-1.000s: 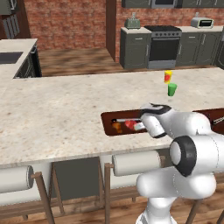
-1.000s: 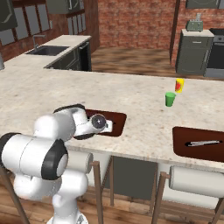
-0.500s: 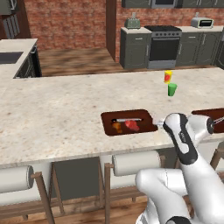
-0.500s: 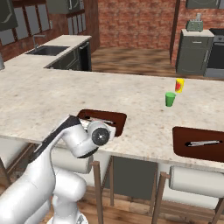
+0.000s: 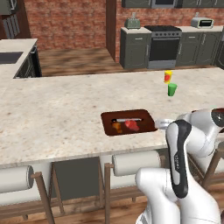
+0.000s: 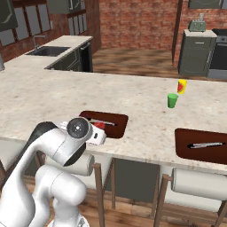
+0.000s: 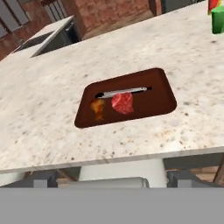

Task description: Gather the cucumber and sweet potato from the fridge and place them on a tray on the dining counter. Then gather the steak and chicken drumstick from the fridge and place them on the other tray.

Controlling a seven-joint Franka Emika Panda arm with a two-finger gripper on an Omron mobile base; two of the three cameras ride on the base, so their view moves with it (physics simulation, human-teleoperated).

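A dark brown tray lies on the dining counter near its front edge. On it rest the red steak and the orange-brown chicken drumstick, side by side, in front of a grey utensil. My gripper hovers at the counter's front edge just beside the tray, open and holding nothing. A second brown tray with only a utensil lies further right. The cucumber and sweet potato are out of view.
A green cup and a yellow-red container stand further back on the counter. Stools with white cushions sit under the counter's front edge. A sink lies far left, a stove behind.
The hand has drawn back from over the tray towards the counter's front edge, leaving steak and drumstick lying on the tray. The jaws stayed open.
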